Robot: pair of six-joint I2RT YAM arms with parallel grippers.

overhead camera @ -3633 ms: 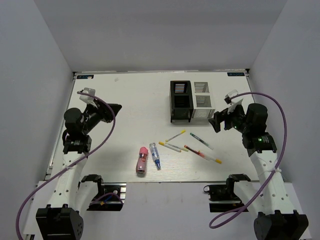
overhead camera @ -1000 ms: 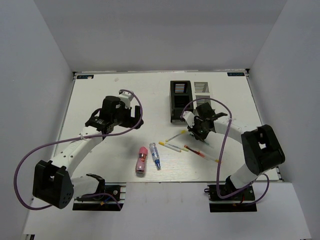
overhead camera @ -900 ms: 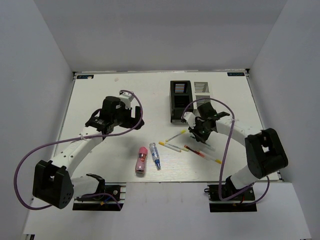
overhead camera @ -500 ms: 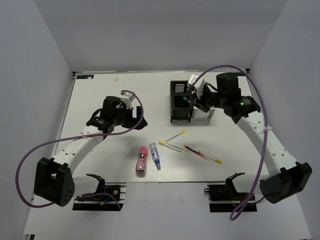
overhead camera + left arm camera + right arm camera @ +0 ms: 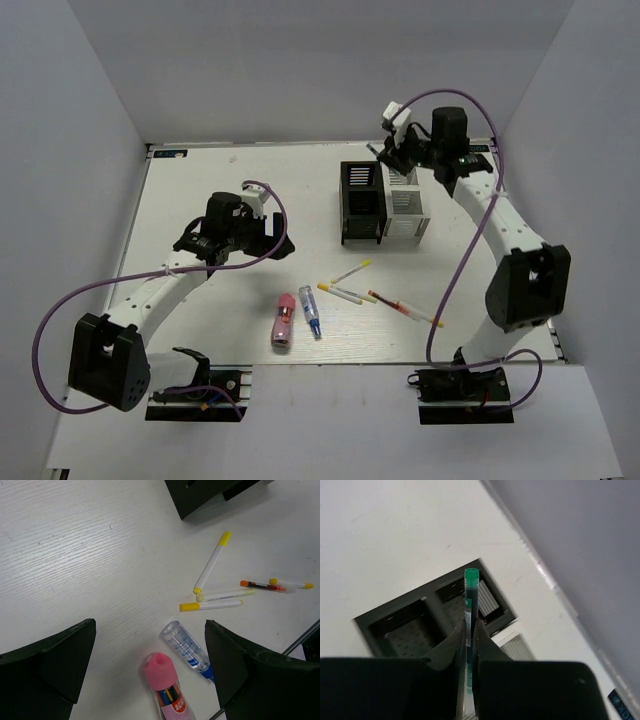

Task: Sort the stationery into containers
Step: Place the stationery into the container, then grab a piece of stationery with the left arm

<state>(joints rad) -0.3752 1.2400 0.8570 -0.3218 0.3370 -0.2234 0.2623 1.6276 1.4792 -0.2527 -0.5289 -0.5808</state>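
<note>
A green-capped pen (image 5: 470,600) is pinched in my right gripper (image 5: 469,627), which is shut on it. It hangs above the back of the black container (image 5: 395,614), with the white container (image 5: 521,645) beside it. From above, the right gripper (image 5: 384,153) sits over the back edge of the black container (image 5: 361,203) and the white container (image 5: 405,200). My left gripper (image 5: 150,630) is open above the table, over a pink tube (image 5: 165,685) and a clear blue-tipped tube (image 5: 187,647). Yellow-ended pens (image 5: 212,562) (image 5: 210,605) and a red-ended pen (image 5: 272,586) lie close by.
The loose stationery lies in a cluster near the table's front edge (image 5: 330,362), right of centre. The left gripper (image 5: 262,232) hovers left of the containers. The right arm's purple cable (image 5: 470,250) loops over the table's right side.
The right arm has lifted the green-capped pen away from the pens on the table and carried it back to above the containers. The left arm has moved lower and opened its gripper.
</note>
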